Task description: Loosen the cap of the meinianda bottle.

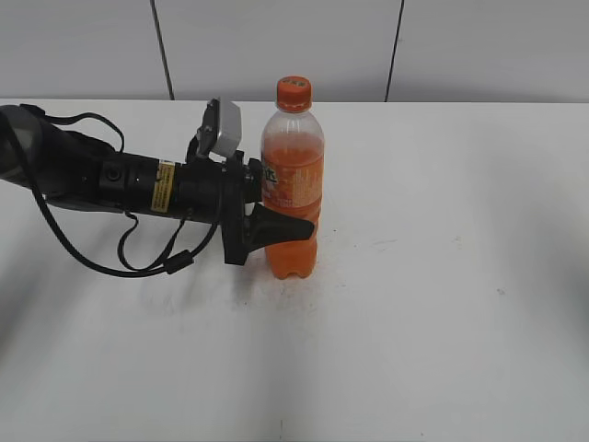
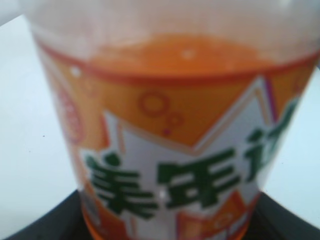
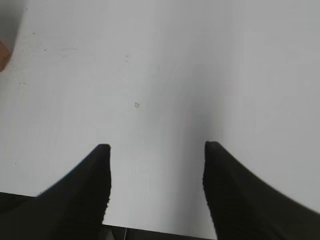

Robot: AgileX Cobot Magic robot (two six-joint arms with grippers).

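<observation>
White table (image 1: 442, 304) stretches below a pale grey panelled wall (image 1: 276, 46), and near its middle stands the meinianda bottle (image 1: 293, 184), a tall clear plastic soda bottle filled with orange liquid, upright, with an orange-and-white label band around its middle. On top of the bottle sits the cap (image 1: 294, 93), a small round orange plastic screw cap with a ribbed edge, seated on the neck. From the bottle's left side a black arm with looping cables reaches in level with the table, and the left gripper (image 1: 276, 216) clasps the bottle at and just below the label band, one dark finger (image 1: 285, 227) wrapping across the front of the lower body. The left wrist view is filled by the blurred label with green characters on white, dark finger edges (image 2: 42, 222) showing at both lower corners beside the bottle. The right gripper (image 3: 156, 165) hangs over bare table well away from the bottle, its two black fingers (image 3: 82, 192) spread wide apart with nothing between them.
</observation>
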